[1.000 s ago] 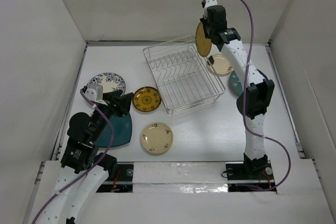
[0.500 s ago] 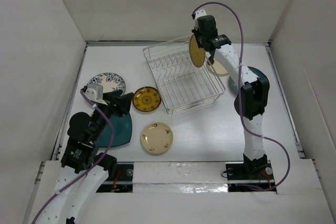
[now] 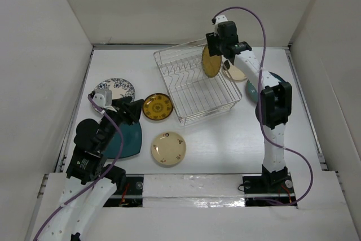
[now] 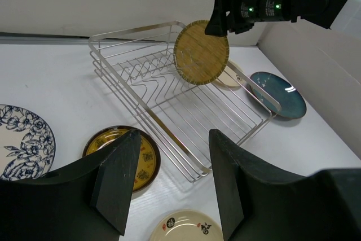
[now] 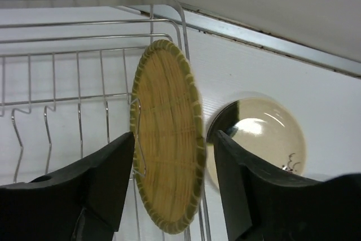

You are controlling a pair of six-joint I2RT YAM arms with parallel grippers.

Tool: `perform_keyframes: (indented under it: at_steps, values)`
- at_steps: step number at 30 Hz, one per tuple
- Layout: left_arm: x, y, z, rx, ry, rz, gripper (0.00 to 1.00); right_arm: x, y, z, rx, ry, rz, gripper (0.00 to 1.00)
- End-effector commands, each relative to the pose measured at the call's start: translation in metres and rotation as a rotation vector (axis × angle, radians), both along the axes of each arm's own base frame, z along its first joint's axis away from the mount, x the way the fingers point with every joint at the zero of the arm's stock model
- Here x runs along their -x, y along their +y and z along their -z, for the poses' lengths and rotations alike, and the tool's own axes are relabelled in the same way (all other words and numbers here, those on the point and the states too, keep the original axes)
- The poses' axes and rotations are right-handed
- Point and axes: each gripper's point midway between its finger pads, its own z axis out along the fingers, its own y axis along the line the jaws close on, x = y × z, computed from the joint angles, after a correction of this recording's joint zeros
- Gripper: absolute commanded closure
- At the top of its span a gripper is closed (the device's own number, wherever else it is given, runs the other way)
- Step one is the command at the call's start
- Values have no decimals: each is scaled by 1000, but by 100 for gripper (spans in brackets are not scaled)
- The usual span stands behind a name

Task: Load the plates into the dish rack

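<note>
From above, the tan grid-patterned round plate (image 3: pixel 211 61) stands on edge at the far right side of the silver wire dish rack (image 3: pixel 192 91); from the left wrist, past the wide, empty left gripper (image 4: pixel 174 139), it leans; from the right wrist, the right gripper (image 5: pixel 172 139) straddles it wide, so unless a prong holds it, it may topple.

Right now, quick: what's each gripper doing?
Left gripper: open, holding nothing.
Right gripper: open, jaws either side of the tan plate at the dish rack, apparently not clamping it.
</note>
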Motion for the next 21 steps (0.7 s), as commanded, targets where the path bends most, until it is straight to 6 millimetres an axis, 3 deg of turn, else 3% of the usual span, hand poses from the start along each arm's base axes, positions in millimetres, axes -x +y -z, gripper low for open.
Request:
perform_keyframes:
  at_steps: [1, 2, 3, 4, 5, 6, 9, 11, 12, 14, 15, 17, 18, 21]
  values:
    - [-2, 3, -13, 3, -40, -14, 52, -8, -29, -90, -231, -196, 10, 35]
    - [-2, 3, -13, 3, -40, -17, 52, -6, -33, -81, -276, -176, -9, 35]
    - [-2, 3, -13, 3, -40, -19, 52, -6, -42, -106, -329, -251, -16, 41]
    - [-2, 3, -13, 2, -40, -19, 52, -7, -50, -109, -392, -258, -14, 57]
    - [-2, 4, -14, 3, -42, -19, 52, -9, -72, -110, -432, -263, -7, 76]
    - [-3, 3, -13, 2, -39, -19, 52, -11, -84, -103, -461, -263, 5, 100]
    - [-3, 4, -13, 2, -39, -22, 52, -19, -125, -80, -519, -217, 65, 100]
    - [-3, 3, -13, 2, -39, -19, 52, -26, -143, -53, -531, -167, 100, 100]
    - [-2, 3, -13, 3, -42, -17, 52, -26, -162, -39, -539, -134, 129, 100]
    - [-2, 3, -14, 2, -45, -14, 52, -34, -168, -14, -566, -66, 88, 100]
    - [-2, 2, -14, 2, -45, -13, 52, -34, -181, -3, -583, -29, 96, 95]
    - [-2, 2, -14, 1, -44, -11, 52, -42, -184, 16, -627, 20, 47, 84]
    - [-2, 2, -14, 1, -44, -11, 52, -43, -188, 25, -638, 46, 51, 71]
    - [-2, 2, -13, 1, -39, -11, 52, -48, -198, 53, -654, 112, 54, 55]
